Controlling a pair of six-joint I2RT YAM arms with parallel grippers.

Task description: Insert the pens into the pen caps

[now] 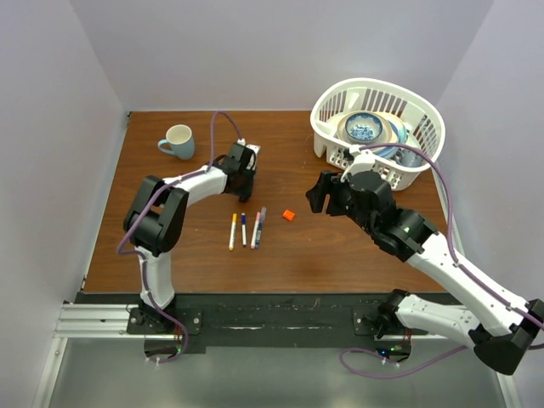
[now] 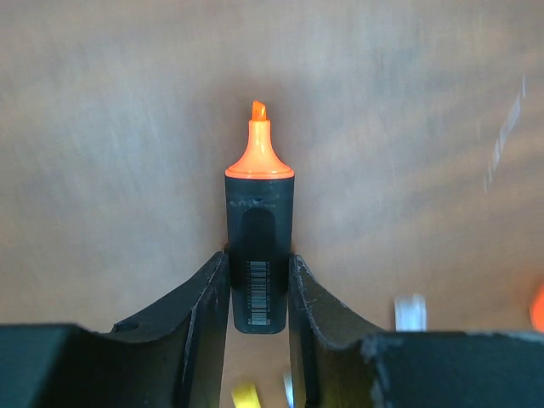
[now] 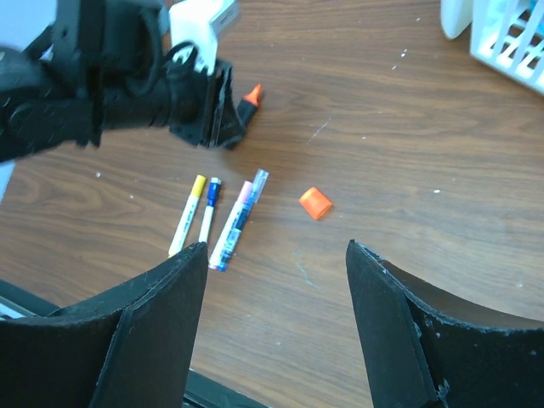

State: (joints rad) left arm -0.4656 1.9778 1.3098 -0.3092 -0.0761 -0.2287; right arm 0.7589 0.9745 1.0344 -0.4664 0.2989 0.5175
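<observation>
The left gripper (image 2: 259, 265) clamps the black pen (image 2: 259, 204), orange tip jutting beyond its fingers, while the right gripper (image 3: 274, 251) hangs spread wide, the orange cap (image 3: 315, 203) on the table well below its fingers.

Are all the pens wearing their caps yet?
Almost! The four slim pens lying side by side seem to have caps on. The left gripper holds an orange highlighter with its tip bare. Its orange cap lies loose by itself, and the right gripper is open and empty away from it. So that one cap is left to put on.
</observation>
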